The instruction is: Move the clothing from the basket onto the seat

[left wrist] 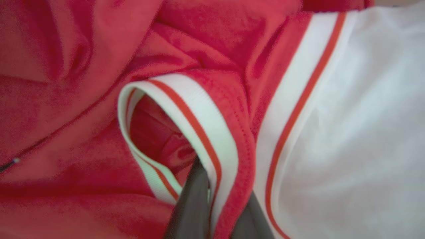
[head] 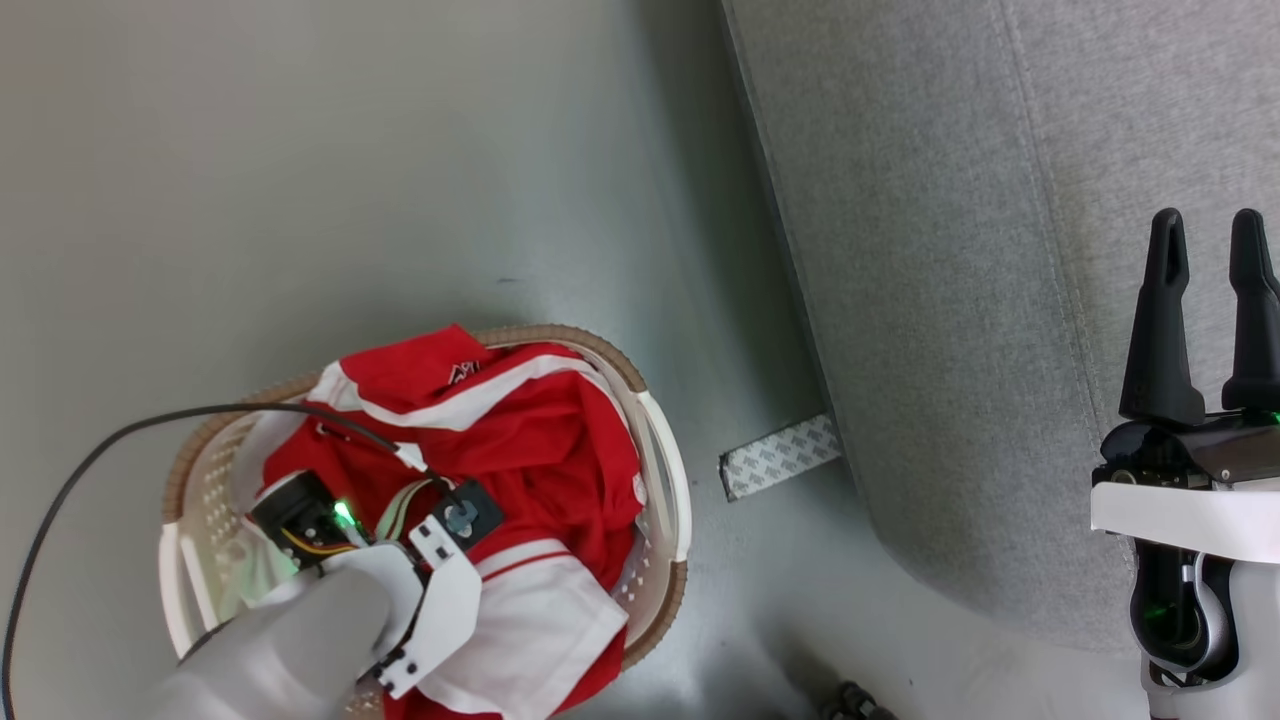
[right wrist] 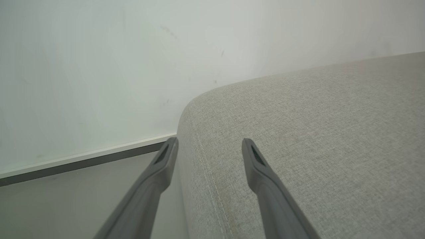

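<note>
The basket (head: 668, 470), heaped with red-and-white clothing (head: 540, 440), sat on open floor (head: 350, 180) at lower left, a bare strip separating it from the rounded edge of the grey seat (head: 950, 300). The left gripper (left wrist: 224, 181) pinched a striped cuff (left wrist: 206, 116) between its fingers (left wrist: 194, 199) inside the basket. The right gripper (head: 1207, 225) hung over the seat at lower right, fingers spread, empty.

We see our right hand (right wrist: 209, 141) with its two long dark grey fingers (right wrist: 265, 186) spread apart, one lying over the rounded, stitched corner of the large grey textured-fabric upholstered seat (right wrist: 315, 132), the other over the smooth grey floor (right wrist: 83, 199) below a white skirting strip (right wrist: 99, 152) and a plain pale wall (right wrist: 99, 66).
</note>
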Controlling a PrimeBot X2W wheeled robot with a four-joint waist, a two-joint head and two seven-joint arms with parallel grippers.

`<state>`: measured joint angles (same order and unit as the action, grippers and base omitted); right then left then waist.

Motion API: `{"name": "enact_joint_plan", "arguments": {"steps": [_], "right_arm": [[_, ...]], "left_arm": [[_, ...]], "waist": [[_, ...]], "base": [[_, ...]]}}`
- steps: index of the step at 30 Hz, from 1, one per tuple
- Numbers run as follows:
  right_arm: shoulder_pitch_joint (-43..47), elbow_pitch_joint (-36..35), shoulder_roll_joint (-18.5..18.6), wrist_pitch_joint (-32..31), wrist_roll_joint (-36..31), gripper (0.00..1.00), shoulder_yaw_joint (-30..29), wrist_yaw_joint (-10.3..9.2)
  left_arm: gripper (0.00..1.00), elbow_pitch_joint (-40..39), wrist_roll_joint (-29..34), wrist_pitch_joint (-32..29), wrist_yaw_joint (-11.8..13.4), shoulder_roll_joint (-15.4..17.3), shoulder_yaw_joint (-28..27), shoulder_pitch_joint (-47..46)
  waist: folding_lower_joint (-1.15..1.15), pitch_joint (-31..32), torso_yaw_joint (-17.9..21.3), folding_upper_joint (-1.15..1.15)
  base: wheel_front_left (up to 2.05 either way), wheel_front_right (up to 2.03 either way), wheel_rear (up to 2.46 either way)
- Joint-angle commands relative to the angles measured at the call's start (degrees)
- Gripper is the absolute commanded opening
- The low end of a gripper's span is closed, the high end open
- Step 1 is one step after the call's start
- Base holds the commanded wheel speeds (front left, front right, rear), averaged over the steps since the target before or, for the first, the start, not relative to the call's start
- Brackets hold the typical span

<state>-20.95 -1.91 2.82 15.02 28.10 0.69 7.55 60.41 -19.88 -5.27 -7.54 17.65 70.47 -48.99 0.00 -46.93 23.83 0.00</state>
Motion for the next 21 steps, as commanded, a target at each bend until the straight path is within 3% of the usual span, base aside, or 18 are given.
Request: {"name": "enact_joint_plan", "arguments": {"steps": [1,9,21], "right_arm": [[-0.78,0.39,0.01,0.11,-0.83,1.0,-0.33,-0.12],[0.41,1.33,0.02,0.11,-3.06,1.0,-1.04,-0.12],[3.43,4.28,0.07,0.1,-8.87,1.0,-2.01,-0.12]], "left_arm": [[0.0,0.79,-1.61,1.32,0.09,-0.68,0.02,0.32],[0.0,1.6,-5.27,7.11,0.09,-3.46,0.15,2.37],[0.0,-2.18,-15.63,17.33,0.09,-7.26,-1.63,8.77]], "waist": [[0.0,1.72,-0.58,0.0],[0.0,8.9,-3.11,0.0],[0.0,24.25,-11.55,0.0]], "base": [[0.0,0.0,0.0],[0.0,0.0,0.0],[0.0,0.0,0.0]]}}
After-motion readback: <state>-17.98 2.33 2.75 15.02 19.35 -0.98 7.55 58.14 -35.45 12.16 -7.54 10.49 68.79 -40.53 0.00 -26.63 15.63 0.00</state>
